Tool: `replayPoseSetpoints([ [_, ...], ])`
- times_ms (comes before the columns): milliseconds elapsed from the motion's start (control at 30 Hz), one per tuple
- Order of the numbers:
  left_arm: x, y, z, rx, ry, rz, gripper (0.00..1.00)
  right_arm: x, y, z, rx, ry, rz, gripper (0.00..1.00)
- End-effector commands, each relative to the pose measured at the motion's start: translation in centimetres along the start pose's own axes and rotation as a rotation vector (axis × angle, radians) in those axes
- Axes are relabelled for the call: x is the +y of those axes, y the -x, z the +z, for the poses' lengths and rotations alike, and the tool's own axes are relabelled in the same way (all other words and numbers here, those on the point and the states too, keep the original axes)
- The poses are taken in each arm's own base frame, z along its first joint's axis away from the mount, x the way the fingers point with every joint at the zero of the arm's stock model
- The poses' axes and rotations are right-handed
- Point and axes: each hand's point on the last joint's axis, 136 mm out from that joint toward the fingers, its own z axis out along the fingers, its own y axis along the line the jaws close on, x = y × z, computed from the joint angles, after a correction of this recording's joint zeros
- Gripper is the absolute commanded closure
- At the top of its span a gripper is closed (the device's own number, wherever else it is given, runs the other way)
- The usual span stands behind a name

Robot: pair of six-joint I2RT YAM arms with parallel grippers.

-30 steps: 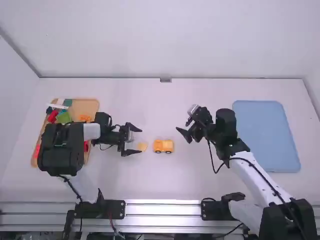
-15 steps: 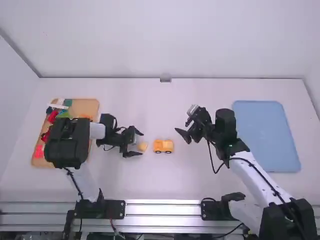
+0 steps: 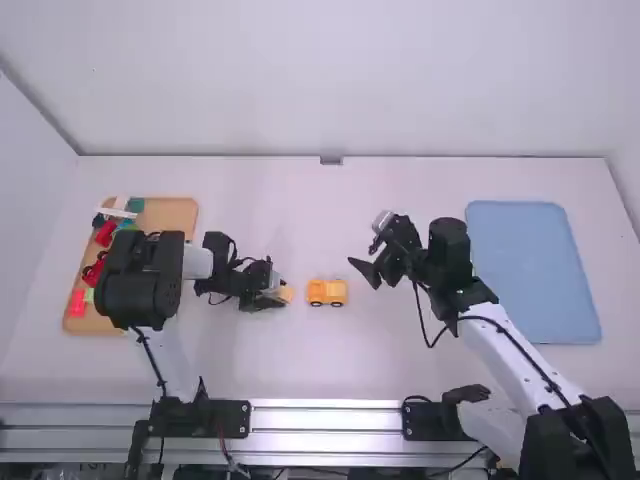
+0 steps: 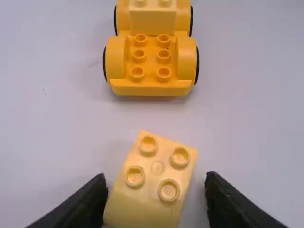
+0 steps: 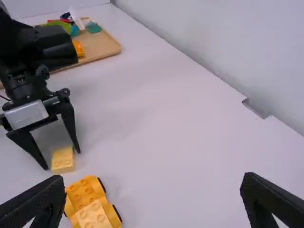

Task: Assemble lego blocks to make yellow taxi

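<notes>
In the high view, my left gripper (image 3: 278, 287) is low at a loose pale yellow brick (image 3: 287, 293). In the left wrist view, the gripper (image 4: 156, 176) stands open astride this four-stud brick (image 4: 157, 167), which sits skewed, with a gap to one finger. Close by is the orange-yellow wheeled base (image 3: 327, 292), with a lighter yellow brick (image 4: 152, 20) on its far part in the left wrist view. My right gripper (image 3: 364, 273) holds still above the table, beyond and right of the base; in the right wrist view, the gripper (image 5: 152, 179) is open with nothing between its fingers.
On the left, a wooden tray (image 3: 180, 212) holds several coloured pieces, partly under the left arm. A blue tray (image 3: 535, 270) lies at the right, beside the right arm. The back wall (image 3: 450, 90) rises behind the table.
The left gripper has come down around the loose brick, and its fingers have drawn closer together. The right arm has barely moved; the wheeled base has stayed put.
</notes>
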Motion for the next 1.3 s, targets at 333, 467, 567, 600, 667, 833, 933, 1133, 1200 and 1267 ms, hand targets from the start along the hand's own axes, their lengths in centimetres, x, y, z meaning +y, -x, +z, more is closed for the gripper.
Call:
replayPoseSetpoints([
  [333, 0.0, 1.7, -0.2, -0.102, -0.006, -0.019, 0.77, 0.2, -0.2, -0.1, 0.003, 0.002, 0.003, 0.02],
  [467, -0.5, 3.1, -0.8, -0.113, -0.018, -0.021, 0.81, 0.8, -1.7, 0.2, 0.051, 0.034, -0.034, 0.02],
  [567, -0.7, 4.4, -1.3, -0.104, -0.018, 0.002, 0.74, 1.5, -3.7, 1.4, 0.087, 0.101, -0.029, 0.02],
  [600, -0.7, 4.9, -1.4, -0.102, -0.017, 0.016, 0.74, 2.2, -4.2, 1.8, 0.086, 0.149, -0.051, 0.02],
  [667, -0.8, 5.9, -1.7, -0.104, -0.015, 0.045, 0.74, 3.7, -5.5, 2.5, 0.076, 0.26, -0.088, 0.02],
  [833, -0.3, 7.7, -1.4, -0.11, -0.004, 0.047, 0.77, 5.9, -8.8, 3.9, 0.05, 0.426, -0.191, 0.02],
  [933, -0.1, 7.8, -0.4, -0.072, -0.01, 0.047, 0.77, 6.3, -10.1, 4.7, 0.041, 0.456, -0.196, 0.01],
  [1133, 0.5, 7.5, 2.8, 0.092, 0.018, 0.024, 0.8, 7.1, -12.6, 6.8, 0.031, 0.498, -0.198, 0.02],
  [1200, 0.6, 7.9, 3.0, 0.082, 0.025, 0.021, 0.8, 7.4, -13.0, 7.2, 0.036, 0.503, -0.197, 0.02],
  [1267, 0.7, 8.2, 3.0, 0.055, 0.027, 0.007, 0.81, 7.8, -13.4, 7.6, 0.037, 0.514, -0.191, 0.02],
])
